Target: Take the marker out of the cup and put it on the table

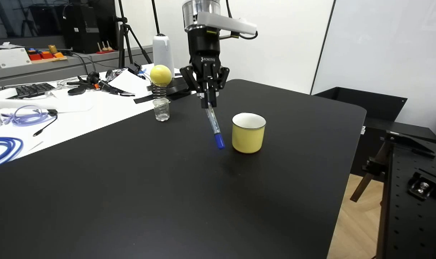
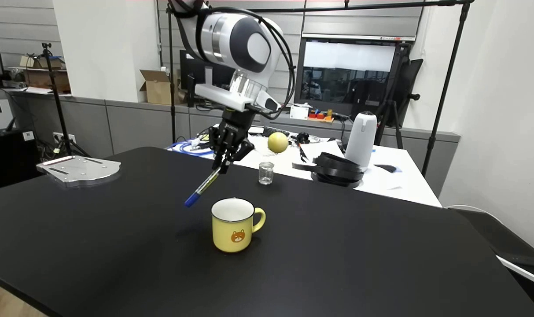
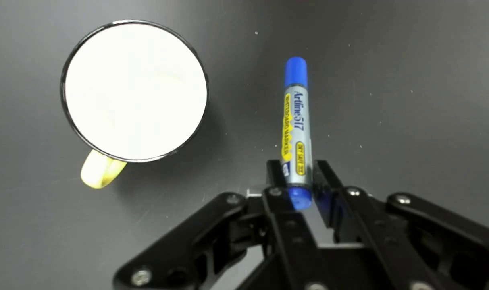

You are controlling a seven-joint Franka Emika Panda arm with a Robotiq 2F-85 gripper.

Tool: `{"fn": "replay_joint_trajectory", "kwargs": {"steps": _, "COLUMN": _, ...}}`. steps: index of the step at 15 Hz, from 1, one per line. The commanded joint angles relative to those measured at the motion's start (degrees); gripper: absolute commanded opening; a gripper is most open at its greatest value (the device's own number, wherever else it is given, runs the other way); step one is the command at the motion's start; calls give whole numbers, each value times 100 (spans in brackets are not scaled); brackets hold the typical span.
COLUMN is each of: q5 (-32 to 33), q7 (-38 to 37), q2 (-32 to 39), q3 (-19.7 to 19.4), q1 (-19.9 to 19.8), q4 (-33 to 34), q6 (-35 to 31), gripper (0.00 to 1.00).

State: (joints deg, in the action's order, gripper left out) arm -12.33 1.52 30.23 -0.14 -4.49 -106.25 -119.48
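The marker (image 3: 297,125) is grasped near one end by the gripper (image 3: 297,171) and held tilted above the table (image 1: 167,201), its blue cap (image 1: 219,141) lowermost in both exterior views. In the wrist view, the cup (image 3: 135,94) is seen at the upper left, apart from the marker, which is shown right of centre.

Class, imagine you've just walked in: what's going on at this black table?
A robot arm is holding a marker in its claw, near one end, blue cap slanting down. The marker is out of the cup, off to its side and above the table, not yet set down. The cup stands upright on the table.
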Motion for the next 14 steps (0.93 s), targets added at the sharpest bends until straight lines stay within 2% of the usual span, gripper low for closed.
{"fn": "replay_joint_trajectory", "kwargs": {"steps": 1, "q5": 299, "q7": 101, "q2": 301, "q3": 4, "q1": 70, "q4": 429, "q6": 607, "gripper": 6}}
{"fn": "replay_joint_trajectory", "kwargs": {"steps": 9, "q5": 659, "q7": 213, "q2": 721, "q3": 5, "q1": 147, "q4": 815, "q6": 1326, "gripper": 6}}
{"fn": "replay_joint_trajectory", "kwargs": {"steps": 14, "q5": 845, "q7": 167, "q2": 853, "q3": -14, "q1": 205, "q4": 896, "q6": 1250, "gripper": 6}}
